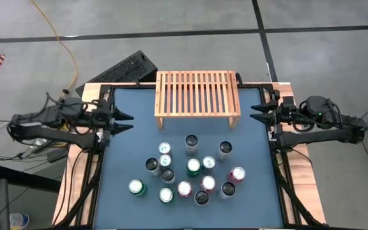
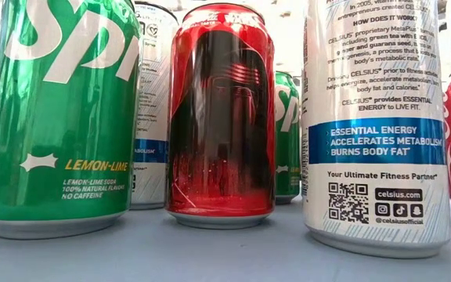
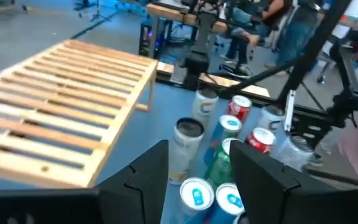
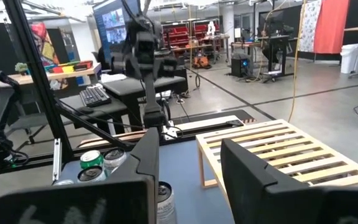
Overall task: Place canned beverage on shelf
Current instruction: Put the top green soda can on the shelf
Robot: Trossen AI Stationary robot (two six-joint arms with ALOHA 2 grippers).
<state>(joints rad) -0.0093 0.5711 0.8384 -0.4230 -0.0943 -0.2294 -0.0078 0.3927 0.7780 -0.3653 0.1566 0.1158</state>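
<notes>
The shelf, a low light-wood slatted rack on short legs, stands at the far middle of the blue mat; nothing lies on it. Several canned beverages stand upright on their bases in a cluster on the mat nearer the front. The low view shows a green can, a red can and a white can close up. My left gripper hovers open at the mat's left edge, my right gripper open at its right edge. Both point inward and are empty. The shelf also shows in the wrist views.
A black speckled slab lies beyond the table's far left corner, beside a yellow cable on the floor. Black frame rails run along the mat's sides. Bare mat lies between shelf and cans. People sit at desks beyond the table.
</notes>
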